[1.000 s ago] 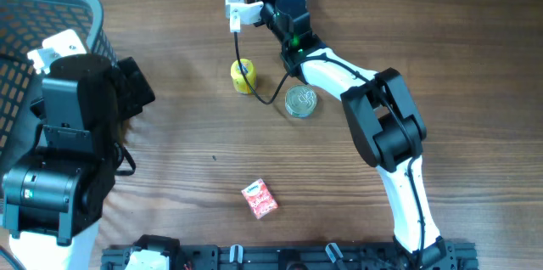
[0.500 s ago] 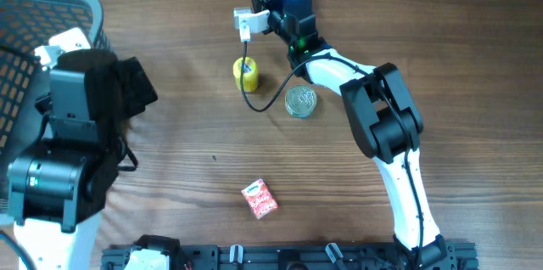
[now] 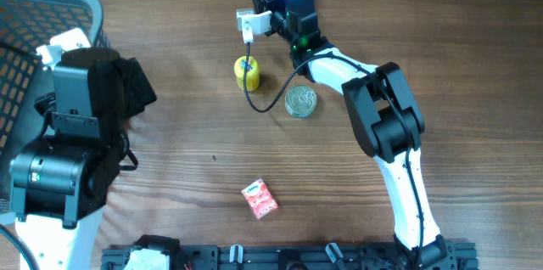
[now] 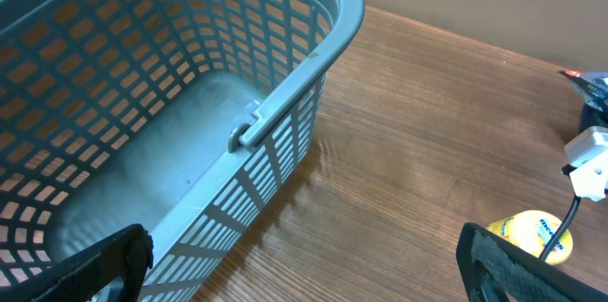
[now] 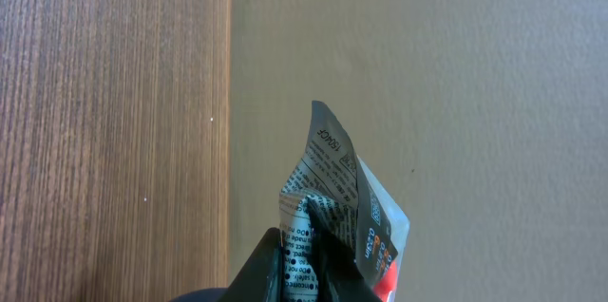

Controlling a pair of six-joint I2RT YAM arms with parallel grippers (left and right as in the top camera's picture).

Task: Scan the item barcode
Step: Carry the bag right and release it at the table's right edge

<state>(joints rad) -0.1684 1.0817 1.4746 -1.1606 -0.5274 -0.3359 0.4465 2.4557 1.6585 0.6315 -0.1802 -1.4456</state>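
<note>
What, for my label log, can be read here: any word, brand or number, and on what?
Crumpled printed packet: black small print, too small and creased to read.
Red carton with white lettering: blurred.
Yellow round item with blue label: blurred.
Silver round tin: embossing unreadable.
No text reads clearly.

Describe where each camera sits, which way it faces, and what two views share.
Overhead: above the table, looking straight down; left arm and right arm show.
Left wrist: angled down at the basket and yellow tub; open jaws at bottom corners.
Right wrist: facing past the table edge; shut jaws pinch a packet.
Shared: overhead and left wrist both show basket and yellow tub.
</note>
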